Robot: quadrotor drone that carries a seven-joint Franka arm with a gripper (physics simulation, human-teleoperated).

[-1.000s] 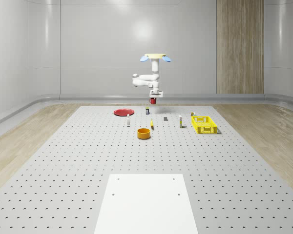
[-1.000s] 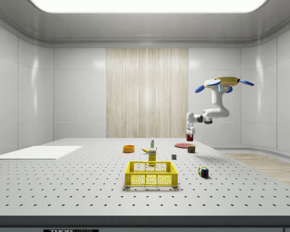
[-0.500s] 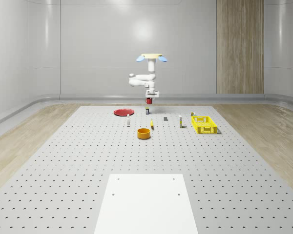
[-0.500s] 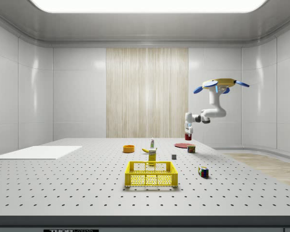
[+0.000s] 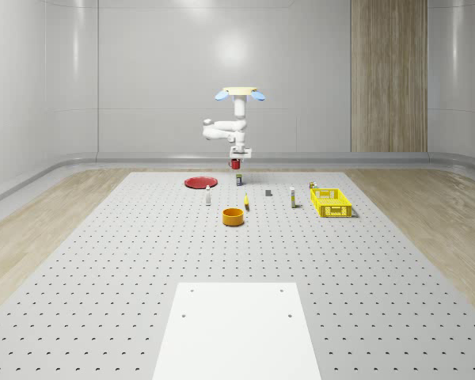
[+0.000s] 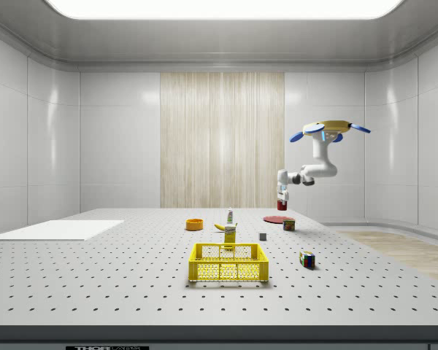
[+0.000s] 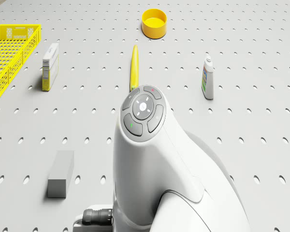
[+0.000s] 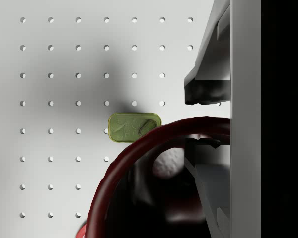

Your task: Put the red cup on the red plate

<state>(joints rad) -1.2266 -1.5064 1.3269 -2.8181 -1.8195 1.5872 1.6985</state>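
One thing is carried now: the red cup (image 8: 154, 188), clamped between the jaws of the gripper (image 5: 236, 162), hanging in the air a bit right of centre and in the upper half of the whole-scene view. The wrist view shows the cup rim close to the camera, with one finger (image 8: 208, 89) above the rim and the other one inside it, so the jaws are closed on the cup wall.

The drone (image 5: 237, 93) hovers above the far part of the table, approx. over the small can (image 5: 238, 180), and the red plate (image 5: 199, 182) lies on the surface lower and to the left of the cup in this view, near but not under it.

To do the step well, I think the robot should bring the cup over the plate centre first, keep it upright, then go down slowly and release only when the base touches. The grip is on the rim only, so a fast swing could tilt the cup.

In the wrist view a green tin (image 8: 134, 128) is partly under the cup, so lowering here would be wrong.

The perforated table (image 5: 103, 261) is grey-white w/ regular holes. An orange bowl (image 5: 233, 216) and a yellow basket (image 5: 330, 201) stand nearer to the camera. A plain white sheet (image 5: 237, 328) is at lower centre. The room has pale glossy walls, a wood panel (image 5: 389, 75) at upper right, and wood flooring round the table.
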